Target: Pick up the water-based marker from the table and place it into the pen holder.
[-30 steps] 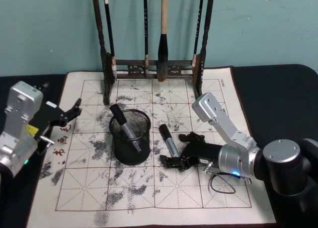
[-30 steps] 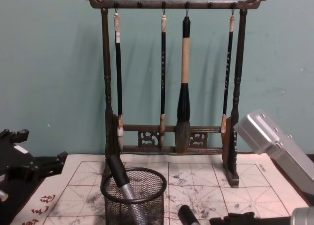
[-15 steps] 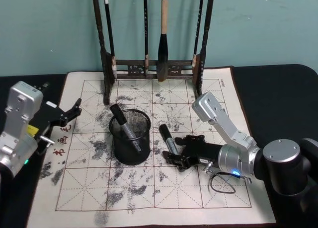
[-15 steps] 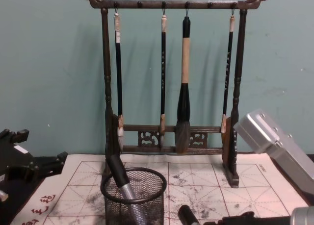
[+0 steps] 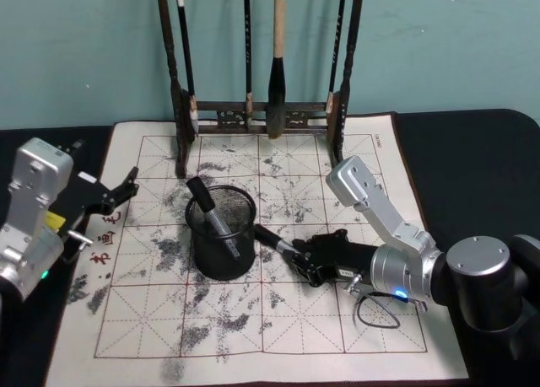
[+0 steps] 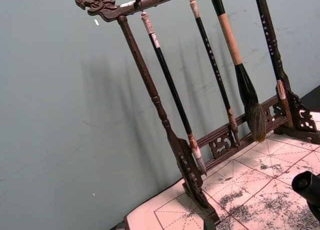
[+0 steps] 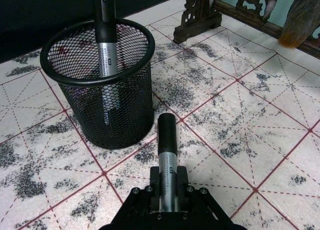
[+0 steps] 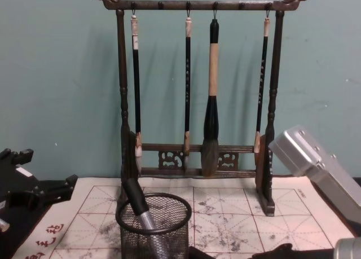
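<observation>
Head view: the marker (image 5: 274,242) sits in the right gripper (image 5: 305,257), whose fingers are closed on its grey barrel. Black cap end sticks out free, pointing toward the pen holder (image 5: 211,254). The cap stops just short of the holder's mesh wall, low down beside it, not over the rim. Cannot tell whether the marker is clear of the mat or brushing it.

Right wrist view: same grip seen from behind. Marker (image 7: 167,155) clamped between the two black fingers of the right gripper (image 7: 167,192), barrel running straight ahead. Pen holder (image 7: 125,109) stands upright just beyond the cap. A second marker (image 7: 106,54) leans inside it, top end above the rim.

Chest view: pen holder (image 8: 169,236) low in the middle, the second marker (image 8: 144,214) slanting up and to the left out of it.

Left gripper (image 5: 125,195) hangs at the left edge of the mat, fingers spread apart, nothing between them, well apart from the holder. From the chest it shows as a dark shape at the left edge (image 8: 51,191).

Underneath all this lies a pale practice mat (image 5: 337,151), red grid lines, many grey ink smudges, spread on a black table (image 5: 472,151). At the mat's far side stands a dark wooden brush rack (image 5: 261,113) with four brushes hanging, against a teal wall.
</observation>
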